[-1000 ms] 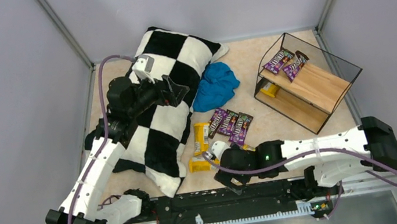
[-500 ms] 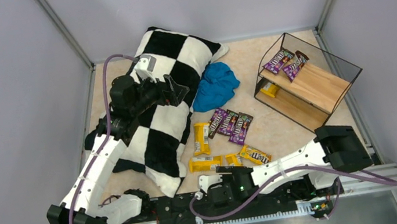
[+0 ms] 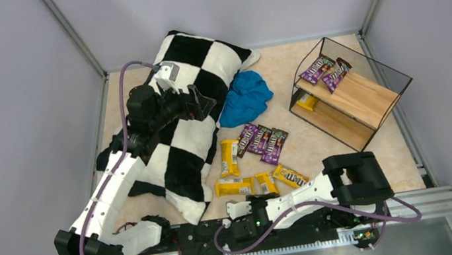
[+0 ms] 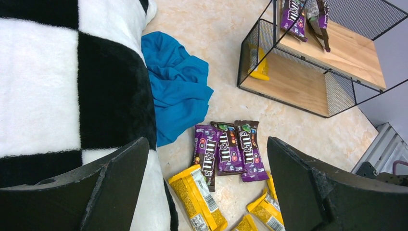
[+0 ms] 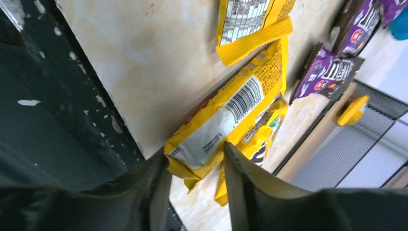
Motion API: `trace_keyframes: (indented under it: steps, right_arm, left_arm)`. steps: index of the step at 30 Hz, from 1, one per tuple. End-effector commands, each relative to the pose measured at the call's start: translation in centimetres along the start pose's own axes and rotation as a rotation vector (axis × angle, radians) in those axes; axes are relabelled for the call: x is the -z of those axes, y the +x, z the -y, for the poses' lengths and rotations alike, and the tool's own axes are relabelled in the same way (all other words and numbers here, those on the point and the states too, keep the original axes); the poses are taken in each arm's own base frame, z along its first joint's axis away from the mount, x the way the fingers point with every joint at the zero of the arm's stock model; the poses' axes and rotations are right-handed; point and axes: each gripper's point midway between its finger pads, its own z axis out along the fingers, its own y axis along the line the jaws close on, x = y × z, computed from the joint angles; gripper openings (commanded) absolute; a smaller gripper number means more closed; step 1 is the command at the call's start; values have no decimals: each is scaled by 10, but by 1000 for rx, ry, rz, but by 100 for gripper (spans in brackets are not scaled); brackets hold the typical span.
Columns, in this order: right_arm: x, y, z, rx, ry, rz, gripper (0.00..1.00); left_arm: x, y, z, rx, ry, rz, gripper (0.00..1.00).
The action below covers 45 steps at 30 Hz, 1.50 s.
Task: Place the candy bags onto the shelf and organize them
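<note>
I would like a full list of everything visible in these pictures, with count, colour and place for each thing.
yellow flat candy packets: four, yellow, on the table near the arms; a fifth on the shelf's lower board
purple flat candy packets: three, purple, side by side on the table; two more on the upper board
two-tier wooden shelf in a black wire frame: one, far right
black-and-white checkered pillow: one, far left
crumpled blue cloth: one, between pillow and shelf
left gripper: open, above the pillow
right gripper: near edge, fingers either side of a yellow packet's end
</note>
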Motion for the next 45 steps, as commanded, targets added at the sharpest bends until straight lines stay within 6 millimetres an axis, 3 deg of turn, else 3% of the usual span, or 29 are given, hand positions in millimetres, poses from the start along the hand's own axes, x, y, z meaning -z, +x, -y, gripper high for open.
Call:
trace_keyframes:
  steps: [1, 4, 9, 15, 22, 26, 30, 33, 39, 45]
  right_arm:
    - [-1, -12, 14, -58, 71, 29, 37]
    - [-2, -15, 15, -68, 60, 45, 31]
    - [5, -23, 20, -117, 38, 80, 6]
    - [29, -40, 38, -234, 0, 193, 0]
    - [66, -47, 95, -449, 32, 334, 0]
    - [77, -25, 150, -616, 162, 374, 0]
    - [68, 24, 204, -738, 355, 287, 0]
    - [62, 53, 227, -745, 472, 213, 0]
    - [27, 74, 231, -581, 430, 48, 0]
    - [-24, 92, 213, -596, 206, -84, 0]
  left_arm:
    - [0, -20, 7, -33, 18, 47, 99]
    - [1, -21, 10, -34, 35, 50, 99]
    - [0, -21, 7, -35, 21, 46, 98]
    - [2, -22, 9, -36, 27, 51, 99]
    - [6, -26, 9, -44, 15, 69, 99]
    - [11, -32, 2, -54, -41, 90, 99]
    - [15, -35, -3, -54, -78, 104, 99]
    - [16, -35, -4, -50, -87, 104, 99]
    - [17, -36, -2, -45, -77, 102, 99]
    - [21, -40, 3, -47, -61, 117, 99]
